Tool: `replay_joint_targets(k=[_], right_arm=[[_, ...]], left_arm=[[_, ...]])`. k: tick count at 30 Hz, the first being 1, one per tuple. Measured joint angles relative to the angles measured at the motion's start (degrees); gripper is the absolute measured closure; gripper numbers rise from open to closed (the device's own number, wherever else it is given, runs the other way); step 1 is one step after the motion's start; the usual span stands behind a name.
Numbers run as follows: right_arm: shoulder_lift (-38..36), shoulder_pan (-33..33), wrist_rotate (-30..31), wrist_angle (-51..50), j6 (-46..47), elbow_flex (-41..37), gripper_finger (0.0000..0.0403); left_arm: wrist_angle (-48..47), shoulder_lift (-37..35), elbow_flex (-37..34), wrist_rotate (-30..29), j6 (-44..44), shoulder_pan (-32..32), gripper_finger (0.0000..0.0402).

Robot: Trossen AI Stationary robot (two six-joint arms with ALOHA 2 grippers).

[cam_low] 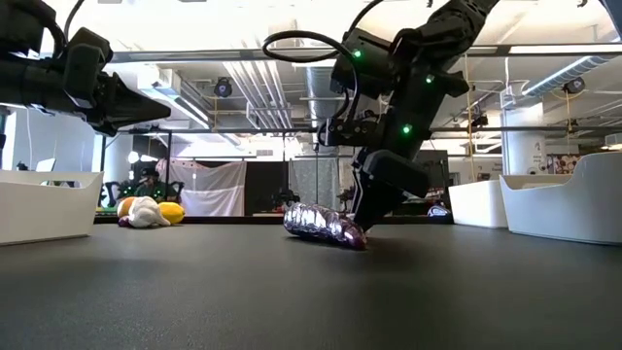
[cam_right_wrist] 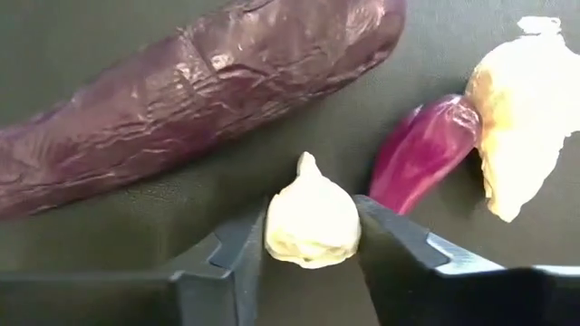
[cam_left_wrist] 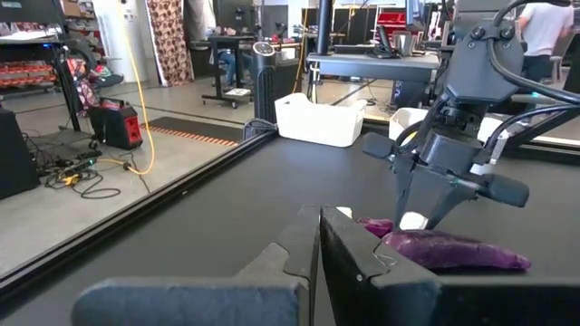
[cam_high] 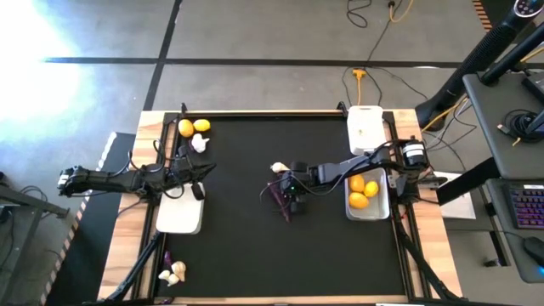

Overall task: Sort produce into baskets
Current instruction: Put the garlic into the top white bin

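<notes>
My right gripper [cam_high: 291,192] reaches to the middle of the black mat and is shut on a whitish garlic bulb [cam_right_wrist: 311,223]. Just beyond it lies a long dark purple piece [cam_right_wrist: 195,91], resting lengthwise on the mat [cam_low: 326,226]. A short purple piece [cam_right_wrist: 424,152] and a second garlic bulb [cam_right_wrist: 518,113] lie side by side close by. My left gripper [cam_left_wrist: 317,244] is shut and holds nothing, level above the left basket [cam_high: 180,214]. My right gripper pinches the garlic bulb by its two rounded sides [cam_right_wrist: 276,226] between the two fingers. The fingers slant down from the table's right side. The bulb's pointed tip [cam_right_wrist: 308,165] faces away from the gripper. Whether the bulb rests on the mat cannot be seen.
A basket [cam_high: 381,204] at the right holds two oranges and a lemon; another basket [cam_high: 365,127] stands at the far right. An orange, a lemon and a garlic bulb [cam_high: 199,143] lie far left. Garlic [cam_high: 174,274] and a purple piece [cam_high: 167,255] lie near left.
</notes>
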Motion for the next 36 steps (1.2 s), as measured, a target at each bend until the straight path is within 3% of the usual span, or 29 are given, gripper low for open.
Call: replay_joint_targets(k=[6,13,15,21,26,36], right_arm=[[-2.73,-0.92,3.61,-15.08,-4.00,6.60,0.0304],[-12.12,-7.18,29.47,-37.34,-8.87,12.37,0.0307],[-15.83,-11.16,32.69,-38.54,-8.84,11.16,0.0307],[-24.80,-28.89,22.75,-38.71,-8.04,4.33,0.0306],[-26.43,-42.65,17.61,-38.94,-6.80,-0.67,0.0306],[-16.79,-53.25,14.02,-38.65,-3.20,-2.85,0.0306]], left_arm=[[0.02,-0.02,0.00,0.00,0.00,0.00,0.0401],[-0.03,0.26,0.00,0.00,0.02,0.00,0.0401],[0.04,0.31,0.00,-0.01,0.01,0.02,0.0401],[0.02,0.31,0.00,-0.02,0.00,0.02,0.0401],[0.02,0.31,0.00,-0.02,0.01,0.00,0.0401],[0.01,0.31,0.00,-0.01,0.01,0.01,0.0401]])
